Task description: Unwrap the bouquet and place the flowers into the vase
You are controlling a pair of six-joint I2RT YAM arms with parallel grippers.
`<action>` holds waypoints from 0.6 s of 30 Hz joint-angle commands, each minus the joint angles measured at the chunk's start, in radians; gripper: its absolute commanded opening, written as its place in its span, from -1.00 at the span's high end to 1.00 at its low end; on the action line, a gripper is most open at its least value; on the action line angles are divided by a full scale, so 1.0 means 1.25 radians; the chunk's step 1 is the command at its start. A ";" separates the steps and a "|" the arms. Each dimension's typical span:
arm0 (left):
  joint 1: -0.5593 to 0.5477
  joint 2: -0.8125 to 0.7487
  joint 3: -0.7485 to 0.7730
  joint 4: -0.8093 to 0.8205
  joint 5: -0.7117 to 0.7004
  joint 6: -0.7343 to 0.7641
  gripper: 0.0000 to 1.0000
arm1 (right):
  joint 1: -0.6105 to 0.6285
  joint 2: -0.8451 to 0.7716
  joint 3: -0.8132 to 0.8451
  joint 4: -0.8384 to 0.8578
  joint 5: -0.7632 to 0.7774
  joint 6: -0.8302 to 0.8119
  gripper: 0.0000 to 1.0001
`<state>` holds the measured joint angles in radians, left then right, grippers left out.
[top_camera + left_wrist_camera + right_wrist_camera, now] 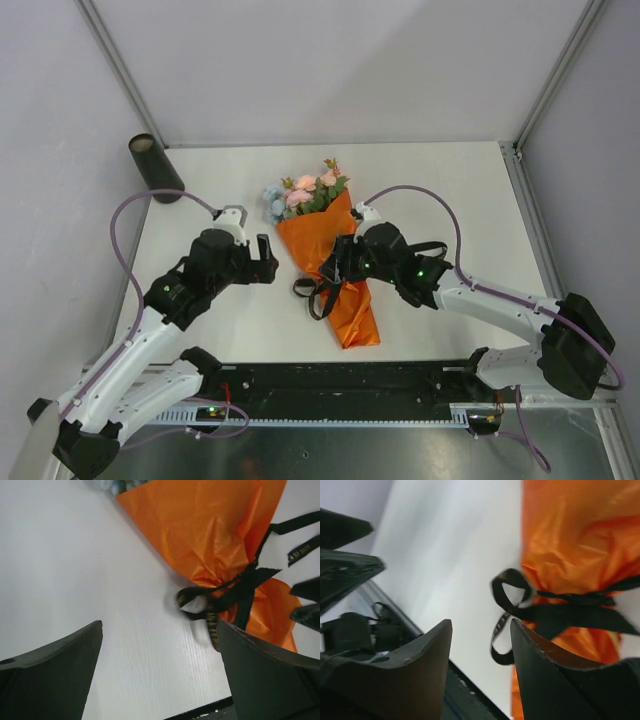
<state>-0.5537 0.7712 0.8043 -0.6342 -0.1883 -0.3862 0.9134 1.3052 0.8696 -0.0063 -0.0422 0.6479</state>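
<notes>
1. At the far-left corner of the tabletop (450, 190) I see the vase (157, 170), a dark tube with its open mouth up. It is well apart from everything else.
2. My left end effector (268, 259) hovers just left of the bouquet (335, 270). It is released, fingers spread wide and holding nothing. The left wrist view shows bare white surface between the two fingers (60, 665), with the orange paper beyond them.
3. The bouquet lies flat at the middle of the tabletop, wrapped in its orange cone. Its wide end points to the far edge and its narrow end to the near edge.
4. The flowers (305, 195) stick out of the wide end: pink, pale blue and brownish blooms with green leaves.
5. The black ribbon (318, 295) is tied around the cone's waist, with a loop and loose tails hanging off its left side.
6. My right end effector (332, 264) sits over the cone at the ribbon. In the right wrist view its fingers (540, 680) stand apart with a clear gap. It is released, and the ribbon loop (510, 587) lies just past the tips.
</notes>
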 commanded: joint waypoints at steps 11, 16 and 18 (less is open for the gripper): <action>0.006 0.165 0.022 0.185 0.156 -0.191 -0.99 | -0.128 0.044 0.025 -0.086 0.118 -0.002 0.06; 0.026 0.241 -0.005 0.292 0.159 -0.234 -0.94 | -0.124 0.063 0.026 -0.070 0.125 0.033 0.10; 0.033 0.272 -0.021 0.339 0.171 -0.252 -0.92 | -0.118 0.077 0.026 -0.044 0.110 -0.024 0.09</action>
<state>-0.5339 1.0557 0.8055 -0.3779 -0.0048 -0.6250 0.7551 1.3788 0.8696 -0.1120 0.0868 0.6617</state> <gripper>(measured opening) 0.970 0.454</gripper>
